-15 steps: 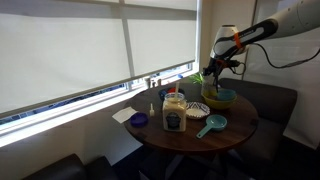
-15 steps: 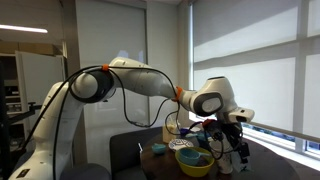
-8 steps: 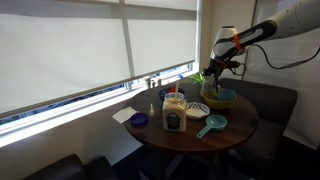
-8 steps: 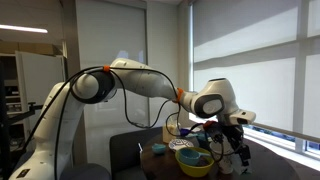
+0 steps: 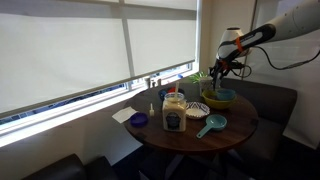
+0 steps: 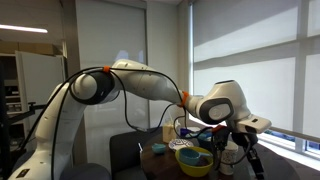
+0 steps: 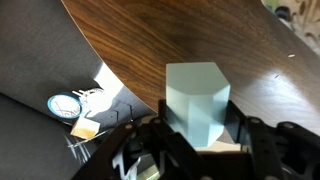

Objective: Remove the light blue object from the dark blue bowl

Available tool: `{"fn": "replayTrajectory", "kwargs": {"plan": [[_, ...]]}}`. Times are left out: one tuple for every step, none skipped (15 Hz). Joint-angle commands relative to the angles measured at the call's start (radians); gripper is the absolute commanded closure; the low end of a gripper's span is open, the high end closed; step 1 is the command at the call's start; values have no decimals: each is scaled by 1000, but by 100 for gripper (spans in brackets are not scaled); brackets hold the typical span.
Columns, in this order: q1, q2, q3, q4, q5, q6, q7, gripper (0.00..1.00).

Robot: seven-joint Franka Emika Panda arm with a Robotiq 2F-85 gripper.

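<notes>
My gripper [image 7: 196, 140] is shut on the light blue object [image 7: 197, 100], a hexagonal block that stands between the jaws in the wrist view. It hangs above the wooden table [image 7: 180, 40], near its edge. In both exterior views the gripper [image 5: 218, 68] [image 6: 245, 152] is in the air beyond the yellow bowl [image 5: 220, 98]. A small dark blue shape [image 5: 163, 95] behind the jar may be the dark blue bowl, but it is too small to tell.
On the round table [image 5: 235, 130] stand a dark-labelled jar [image 5: 174, 113], a striped bowl [image 5: 195, 109], a teal scoop [image 5: 212, 124] and a flat purple-blue dish [image 5: 139, 120]. Dark seats surround the table. The window blinds are behind it.
The gripper has moved sideways with the block, away from the bowls and out toward the table's edge.
</notes>
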Motion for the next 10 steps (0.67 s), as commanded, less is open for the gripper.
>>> {"fn": "replayTrajectory", "kwargs": {"plan": [[-13, 18, 6, 34, 30, -67, 43, 68], [-14, 18, 6, 36, 33, -94, 49, 68], [-17, 20, 6, 38, 38, -122, 57, 68], [-20, 24, 7, 43, 45, -151, 65, 68], [-24, 24, 9, 46, 54, -178, 69, 68], [-25, 23, 8, 44, 59, -190, 80, 33], [-24, 20, 5, 40, 62, -194, 94, 17], [-23, 12, 2, 31, 60, -185, 109, 12], [-20, 5, -2, 23, 53, -166, 127, 4], [-15, -9, -9, 7, 41, -136, 147, 1]]}}
